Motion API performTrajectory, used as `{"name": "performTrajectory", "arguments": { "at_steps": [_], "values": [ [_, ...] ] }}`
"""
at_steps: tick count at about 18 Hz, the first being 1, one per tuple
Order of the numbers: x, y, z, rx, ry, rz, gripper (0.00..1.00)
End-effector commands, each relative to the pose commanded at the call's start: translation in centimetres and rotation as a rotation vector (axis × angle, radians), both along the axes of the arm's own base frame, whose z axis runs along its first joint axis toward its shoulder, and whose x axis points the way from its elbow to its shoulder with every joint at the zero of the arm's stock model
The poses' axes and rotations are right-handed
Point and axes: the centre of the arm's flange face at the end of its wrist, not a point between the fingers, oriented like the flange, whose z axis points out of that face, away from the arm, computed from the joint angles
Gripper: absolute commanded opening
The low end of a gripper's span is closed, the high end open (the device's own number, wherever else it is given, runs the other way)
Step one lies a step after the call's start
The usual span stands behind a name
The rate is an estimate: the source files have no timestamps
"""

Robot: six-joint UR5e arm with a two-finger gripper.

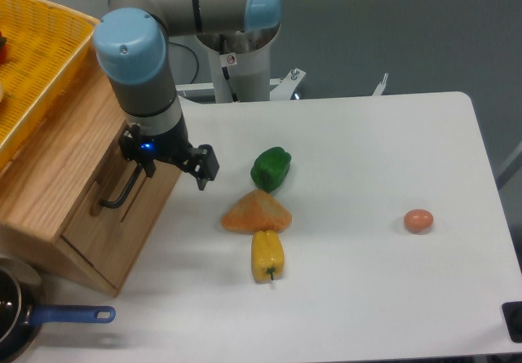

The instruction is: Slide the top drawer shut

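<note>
Gripper at drawer front, cabinet at table's left edge.
Top drawer (114, 190) nearly flush; gripper (147, 163) against its black handle (122, 193), jaws open. Green pepper (271, 168) near, right.

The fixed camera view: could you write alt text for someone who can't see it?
A robot arm's gripper presses at the black handle of a wooden top drawer, nearly shut. On the white table lie a green pepper, an orange wedge, a yellow pepper and an egg.

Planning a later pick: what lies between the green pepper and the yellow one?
An orange wedge-shaped item lies between green pepper and yellow pepper, camera view.
</note>
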Motion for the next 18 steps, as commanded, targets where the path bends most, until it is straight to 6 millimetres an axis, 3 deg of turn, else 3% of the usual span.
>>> {"name": "performTrajectory", "arguments": {
  "at_steps": [9, 12, 18],
  "values": [
    [-10.3, -6.4, -0.1, -0.041, 0.024, -0.189, 1.0],
    [-14.0, -10.0, 0.3, -0.061, 0.031, -0.289, 1.0],
    [-20.7, -19.1, 1.3, -0.102, 0.021, -0.448, 1.0]
  ]
}}
